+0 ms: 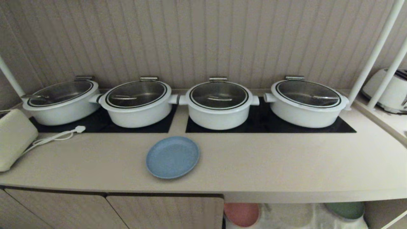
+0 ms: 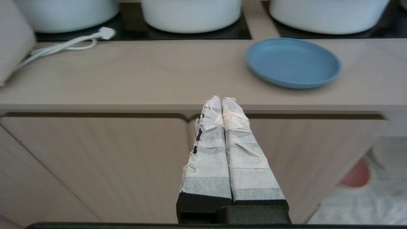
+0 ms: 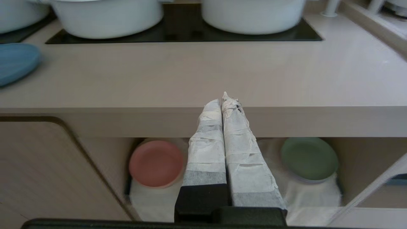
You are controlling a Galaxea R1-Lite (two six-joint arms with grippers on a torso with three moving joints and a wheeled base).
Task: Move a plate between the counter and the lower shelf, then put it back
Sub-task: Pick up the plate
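Observation:
The light-blue plate [image 1: 173, 156] lies flat on the beige counter [image 1: 270, 159], near its front edge and in front of the two middle pots. It also shows in the left wrist view as the plate [image 2: 292, 62], and its edge as the plate [image 3: 16, 62] in the right wrist view. Below the counter the lower shelf [image 3: 314, 197] is open, lined with white cloth. My left gripper [image 2: 221, 99] is shut and empty, held in front of the closed cabinet doors. My right gripper [image 3: 224, 101] is shut and empty, in front of the shelf opening. Neither arm appears in the head view.
Four white lidded pots [image 1: 219, 103] stand on black hob panels [image 1: 330, 125] at the back. A pink plate [image 3: 156, 163] and a green plate [image 3: 309, 158] sit on the shelf cloth. A white appliance [image 1: 12, 138] with a cord lies at the left; a toaster [image 1: 389, 90] stands on the right ledge.

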